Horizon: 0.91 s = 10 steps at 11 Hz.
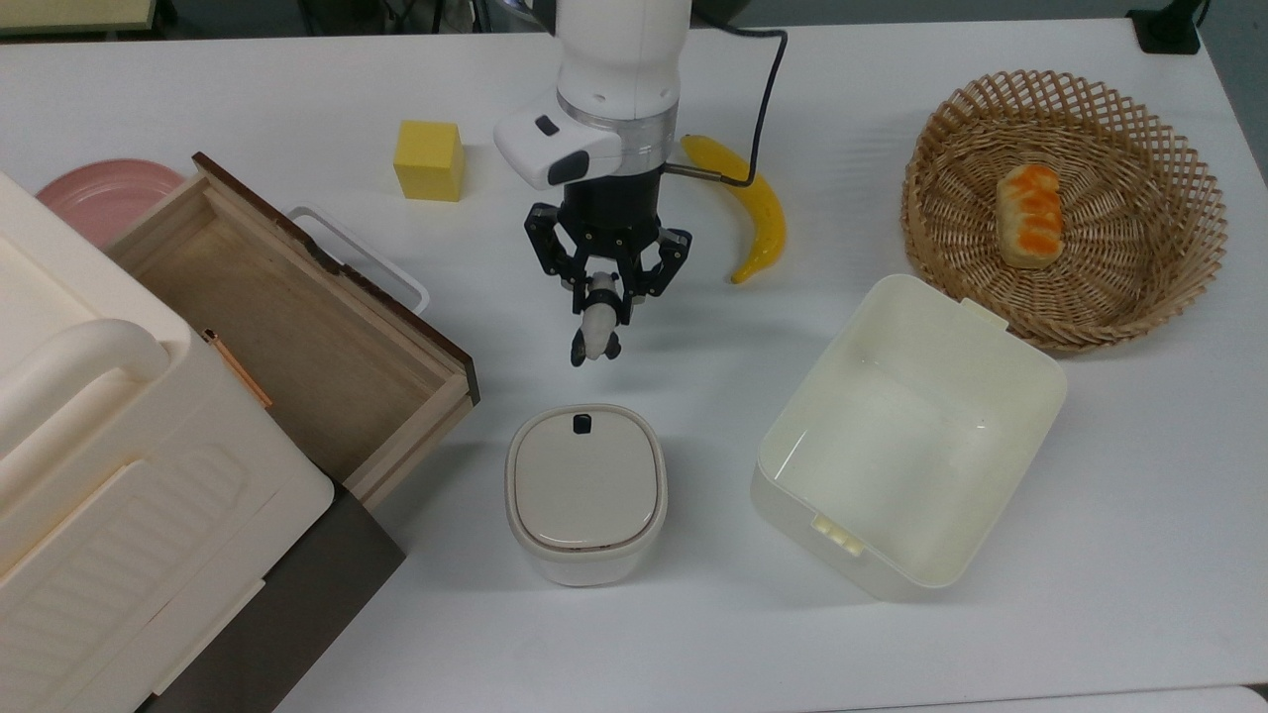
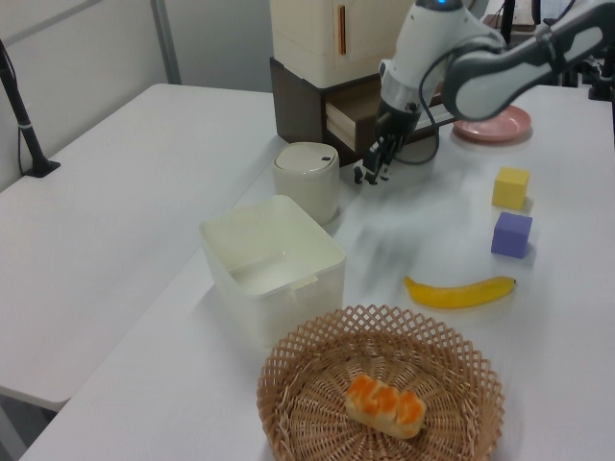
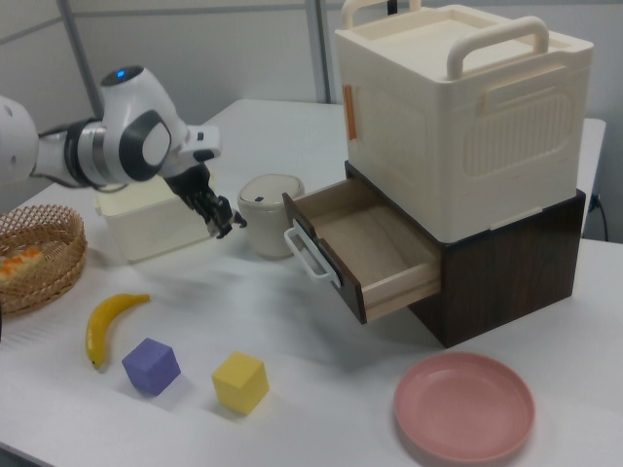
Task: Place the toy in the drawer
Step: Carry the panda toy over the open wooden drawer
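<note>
The toy (image 1: 594, 340), a tiny black-and-white panda, hangs from the fingertips of my gripper (image 1: 603, 300), which is shut on its top. It is held above the white table, between the drawer and the banana. In the left view the gripper (image 2: 371, 165) and toy (image 2: 364, 177) hover in front of the open drawer (image 2: 357, 108). The drawer (image 1: 287, 327) is pulled out, a shallow light-wood tray with a dark front panel and a white loop handle (image 1: 363, 259), to the top view's left of the gripper. The right view shows the gripper (image 3: 220, 218) left of the drawer (image 3: 375, 248).
A round lidded bin (image 1: 585, 488) stands just below the toy in the top view. A cream tub (image 1: 1010, 366), a banana (image 1: 758, 213) and a wicker basket (image 1: 1179, 178) lie to the top view's right. A yellow cube (image 1: 429, 159), a purple cube (image 2: 511, 234) and a pink plate (image 1: 99, 193) sit nearby.
</note>
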Tool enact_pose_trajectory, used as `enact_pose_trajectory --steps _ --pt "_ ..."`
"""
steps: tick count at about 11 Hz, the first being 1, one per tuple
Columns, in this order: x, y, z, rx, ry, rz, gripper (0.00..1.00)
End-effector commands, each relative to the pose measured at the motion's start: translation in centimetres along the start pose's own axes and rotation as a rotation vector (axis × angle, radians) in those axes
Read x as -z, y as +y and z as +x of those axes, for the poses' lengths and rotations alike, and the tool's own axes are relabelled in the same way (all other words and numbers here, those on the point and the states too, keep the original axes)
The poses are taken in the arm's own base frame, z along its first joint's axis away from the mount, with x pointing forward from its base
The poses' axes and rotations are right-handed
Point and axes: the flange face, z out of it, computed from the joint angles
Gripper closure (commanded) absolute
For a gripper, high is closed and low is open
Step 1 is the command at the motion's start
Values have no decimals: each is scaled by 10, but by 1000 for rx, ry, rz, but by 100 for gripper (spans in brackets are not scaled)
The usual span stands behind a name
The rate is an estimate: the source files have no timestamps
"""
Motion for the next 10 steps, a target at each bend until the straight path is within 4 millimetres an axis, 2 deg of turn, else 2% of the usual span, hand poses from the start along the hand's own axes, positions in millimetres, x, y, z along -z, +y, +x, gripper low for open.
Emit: enact_pose_trajectory --steps 1,3,4,5,7,10 --pt "50 16 32 -25 -94 72 100" --pt "82 48 55 -56 -133 114 100" --pt "90 68 63 -90 -131 126 100" --pt "94 83 69 -112 -121 129 100" --pt "101 134 84 -196 -96 144 100" --pt "97 196 91 -298 -83 144 100"
